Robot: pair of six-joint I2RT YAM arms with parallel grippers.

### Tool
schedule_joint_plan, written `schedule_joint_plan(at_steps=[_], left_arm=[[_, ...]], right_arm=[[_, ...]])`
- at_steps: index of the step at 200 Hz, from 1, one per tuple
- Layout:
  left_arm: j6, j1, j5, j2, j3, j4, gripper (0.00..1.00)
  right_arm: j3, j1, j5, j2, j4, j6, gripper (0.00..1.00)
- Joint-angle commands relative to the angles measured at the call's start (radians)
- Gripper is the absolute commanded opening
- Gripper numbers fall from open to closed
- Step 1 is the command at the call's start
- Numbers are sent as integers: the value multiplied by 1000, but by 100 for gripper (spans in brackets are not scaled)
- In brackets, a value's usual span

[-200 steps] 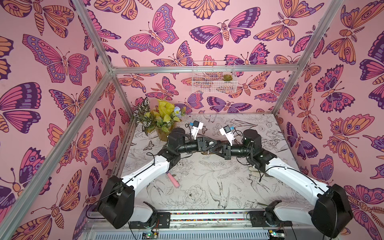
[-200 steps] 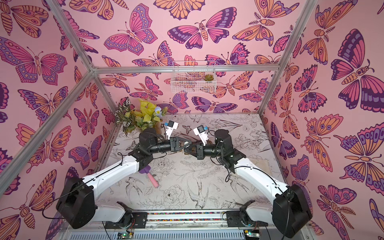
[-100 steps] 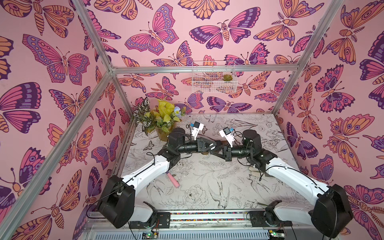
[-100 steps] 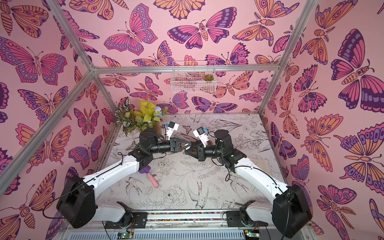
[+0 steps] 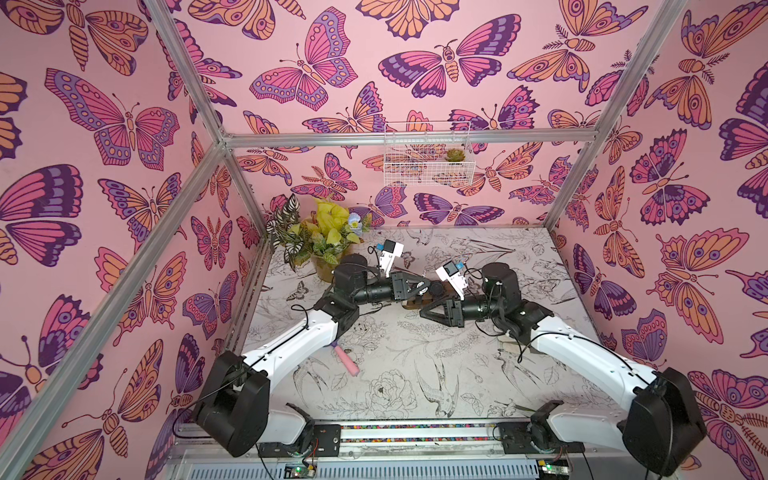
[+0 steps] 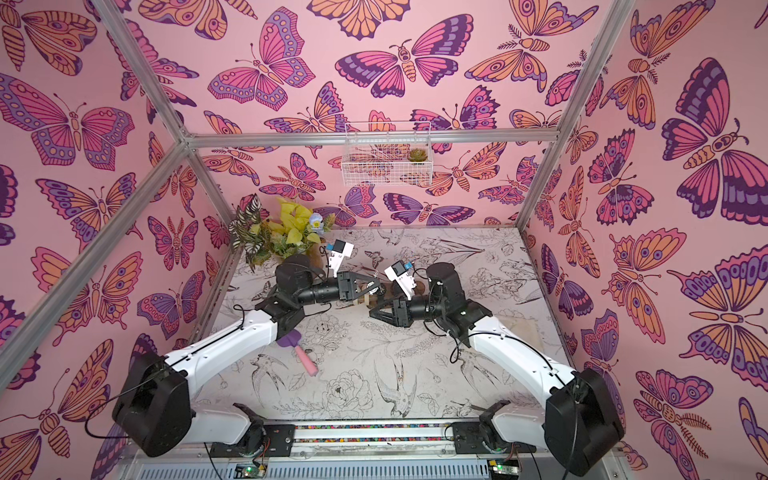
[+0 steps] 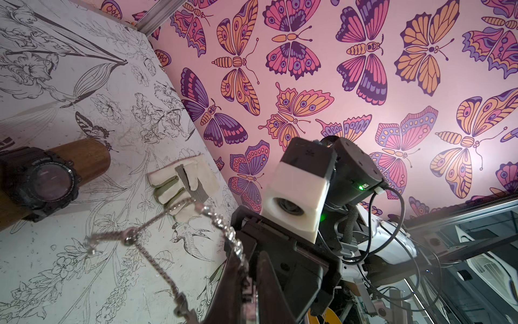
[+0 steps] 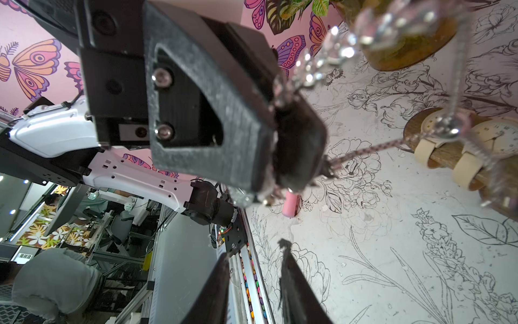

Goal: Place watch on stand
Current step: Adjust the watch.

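Observation:
My left gripper [image 7: 251, 283] is shut on a silvery chain-band watch [image 7: 157, 221], whose loop hangs free above the table. The stand [image 7: 87, 158], a brown wooden bar, lies just beyond it and carries a black watch [image 7: 44, 182]. In the right wrist view the stand [image 8: 448, 158] also holds two cream-strapped watches [image 8: 499, 134]. My right gripper [image 8: 255, 283] is open and empty, a little nearer the front than the left gripper [image 8: 283, 117]. In both top views the two grippers [image 5: 432, 286] [image 6: 372, 313] hide most of the stand.
A potted plant [image 5: 328, 241] stands at the back left corner. A pink-handled purple spatula [image 6: 305, 359] lies beside the left arm. A pale folded cloth-like thing [image 7: 182, 179] lies near the right wall. A wire basket [image 5: 428, 162] hangs on the back wall.
The right gripper has opened, let go of the chain and drawn back toward the front. The left gripper has closed on the watch and keeps it by the stand.

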Motion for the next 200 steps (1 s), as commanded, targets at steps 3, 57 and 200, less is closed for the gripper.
schedule_joint_plan(at_steps=[3, 57, 200], left_arm=[[14, 4, -13, -26, -17, 42, 7], [12, 3, -9, -25, -27, 57, 7], [2, -20, 1, 16, -18, 96, 7]], right_arm=[[-3, -13, -29, -10, 67, 65, 34], [16, -31, -25, -6, 163, 135, 41], [73, -68, -7, 51, 274, 208, 39]])
